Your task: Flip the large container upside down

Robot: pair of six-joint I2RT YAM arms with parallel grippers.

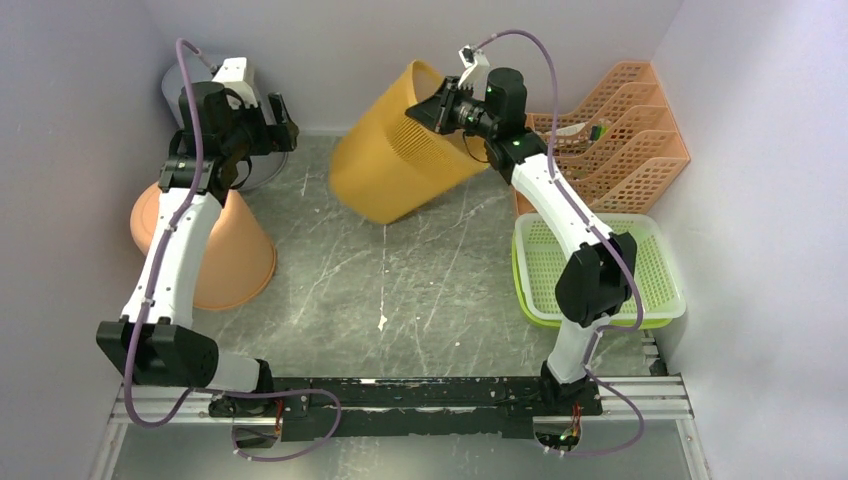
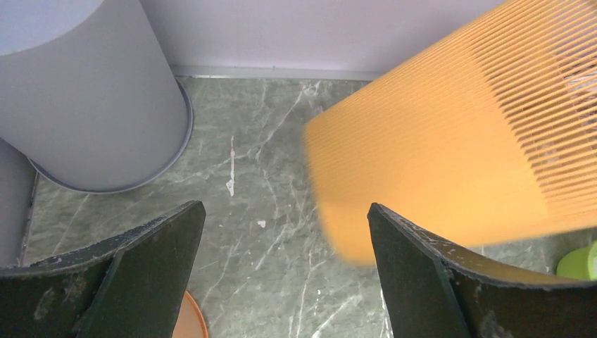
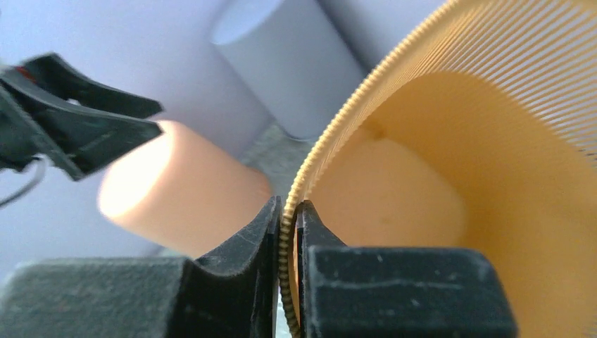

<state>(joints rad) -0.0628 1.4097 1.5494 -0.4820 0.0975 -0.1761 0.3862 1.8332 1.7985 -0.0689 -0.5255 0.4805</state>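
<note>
My right jaws are clamped on the ribbed rim of the yellow slatted bin [image 1: 400, 155] (one finger inside, one outside). It leans tilted at the back of the tabletop [image 1: 400, 290], mouth towards the orange file rack [image 1: 630, 140]. My left jaws hang spread wide over bare marble between it and the grey bin [image 2: 84, 91]. An orange bin [image 1: 235, 255] crowds the left wall, and a green tray [image 1: 665, 300] the right.
</note>
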